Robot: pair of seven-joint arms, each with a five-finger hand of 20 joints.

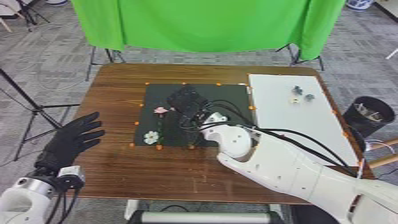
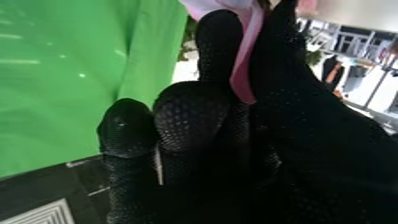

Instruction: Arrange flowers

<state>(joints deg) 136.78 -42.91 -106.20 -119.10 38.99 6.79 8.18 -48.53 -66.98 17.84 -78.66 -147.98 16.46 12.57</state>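
- Right hand (image 1: 186,101): centre left of the head view, over the dark mat (image 1: 198,89), fingers curled in; grasping pink petals (image 2: 248,60) between fingers and thumb, seen in the right wrist view
- Stem of that piece hard to tell among the black fingers; can't say how firm the grip is
- Left hand (image 1: 74,140): left side of the frame, by the desk (image 1: 120,172) edge, fingers straight, released, holds nothing, probably waiting
- Pink flower (image 1: 161,110): left of centre, on the mat, just beside the right hand, thin green stem running down the frame
- White flower (image 1: 152,136): lower left part of the mat, near the low end of that stem
- Small pieces (image 1: 298,90): upper right, on the white board (image 1: 282,112), greyish plus a pale one, too tiny to name
- Step, my guess: placing one more flower next to the pink and white ones; layout looks partly done
- Handling: very light, petals thin and soft, probably fabric or paper, will bend or crush if squeezed; stem likely stiffer and a bit slippery in a glove
- Best hold: pinch the stem just under the bloom, light pressure, keep petals out of the fingers; here petals lie against the glove, so could fold
- Risk: bulky knuckles may sweep the pink flower aside, or petals cling to the fabric on release; open slowly, lift straight off
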